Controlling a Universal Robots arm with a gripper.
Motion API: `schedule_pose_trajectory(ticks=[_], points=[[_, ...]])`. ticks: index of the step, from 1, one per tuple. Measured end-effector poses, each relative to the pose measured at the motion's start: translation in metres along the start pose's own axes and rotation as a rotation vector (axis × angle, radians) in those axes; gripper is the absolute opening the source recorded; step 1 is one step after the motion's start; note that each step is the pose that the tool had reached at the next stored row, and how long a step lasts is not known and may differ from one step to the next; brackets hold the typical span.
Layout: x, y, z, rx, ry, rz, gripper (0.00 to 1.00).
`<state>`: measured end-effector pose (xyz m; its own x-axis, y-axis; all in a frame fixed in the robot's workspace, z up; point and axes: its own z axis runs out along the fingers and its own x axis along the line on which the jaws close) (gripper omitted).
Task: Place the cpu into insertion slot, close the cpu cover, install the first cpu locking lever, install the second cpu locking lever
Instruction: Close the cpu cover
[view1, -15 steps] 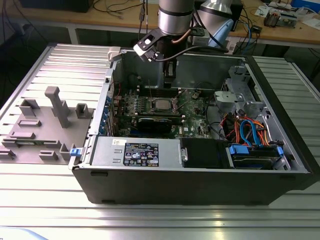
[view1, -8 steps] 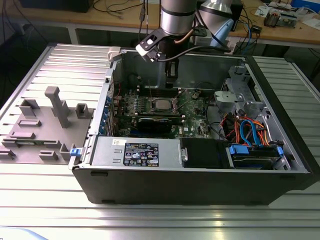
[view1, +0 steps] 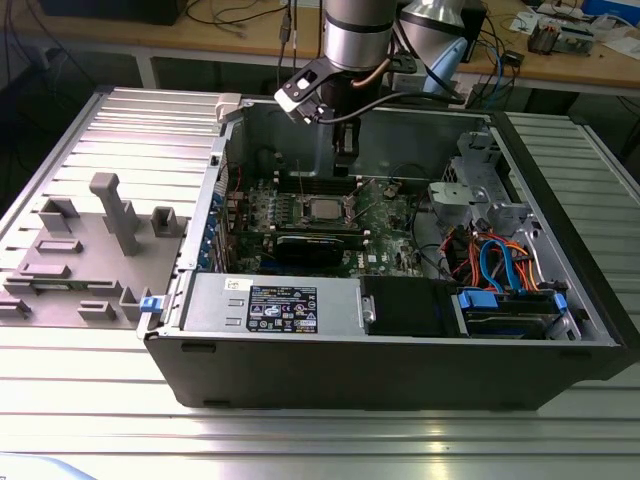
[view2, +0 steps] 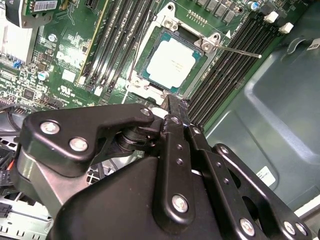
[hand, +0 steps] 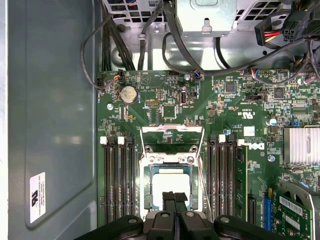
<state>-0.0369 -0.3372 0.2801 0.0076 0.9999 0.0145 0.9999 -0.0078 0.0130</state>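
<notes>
The cpu (hand: 170, 186) (view2: 172, 62) (view1: 322, 209), a silver square, lies flat in the socket on the green motherboard (hand: 165, 107). The cpu cover (hand: 172, 129), a thin metal frame, stands raised at the socket's edge, with the board showing through its window. A thin wire locking lever (view2: 240, 50) sticks out sideways, unlatched, beside the socket. My gripper (hand: 175, 196) (view2: 174, 100) (view1: 343, 160) hangs well above the socket's edge. Its black fingers are pressed together with nothing seen between them.
Black memory slots (hand: 118, 180) flank the socket on both sides. A black card (view1: 318, 246) lies in front of it in the exterior view. Cables (view1: 495, 265) and drive bays fill the case's right. A grey fixture block (view1: 112, 205) stands outside, at the exterior view's left.
</notes>
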Motion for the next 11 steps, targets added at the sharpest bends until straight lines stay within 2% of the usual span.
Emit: schedule_pose_trajectory(ticks=[11], points=[[0.0,0.0024,0.0,0.0,0.0,0.0,0.11]])
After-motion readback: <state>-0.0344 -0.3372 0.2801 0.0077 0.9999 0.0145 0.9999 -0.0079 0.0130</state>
